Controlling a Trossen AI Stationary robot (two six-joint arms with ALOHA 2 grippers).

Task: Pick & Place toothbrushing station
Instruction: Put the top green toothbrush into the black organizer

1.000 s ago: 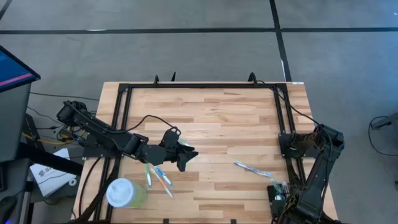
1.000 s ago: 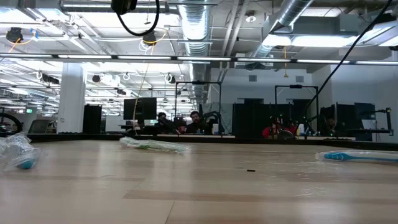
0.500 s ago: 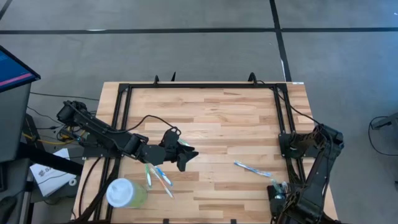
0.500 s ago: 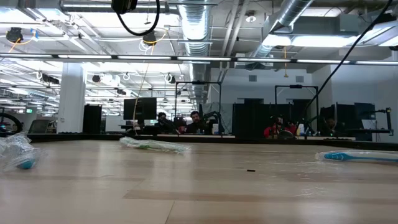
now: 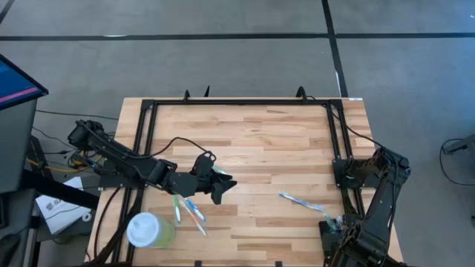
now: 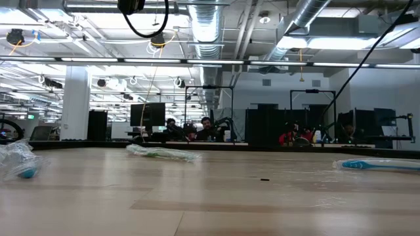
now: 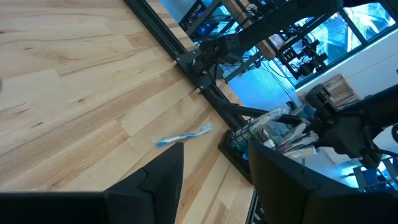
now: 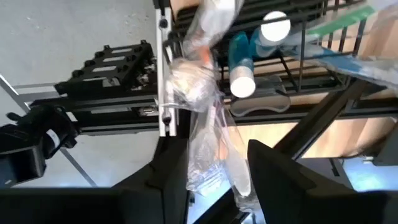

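Black station shows nowhere, so the pick is not yet begun. Left claw (image 5: 223, 187) hangs apart and empty over the surface (image 5: 260, 141). Right claw (image 8: 214, 180) reaches off the surface's edge at a clear-wrapped packet (image 8: 199, 93); its grip I cannot tell. Next: find the station

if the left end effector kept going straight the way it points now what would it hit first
Probably the wrapped toothbrush lying alone on the table, right ahead of the open left end effector. Nothing shows between them, though depth is hard to judge.
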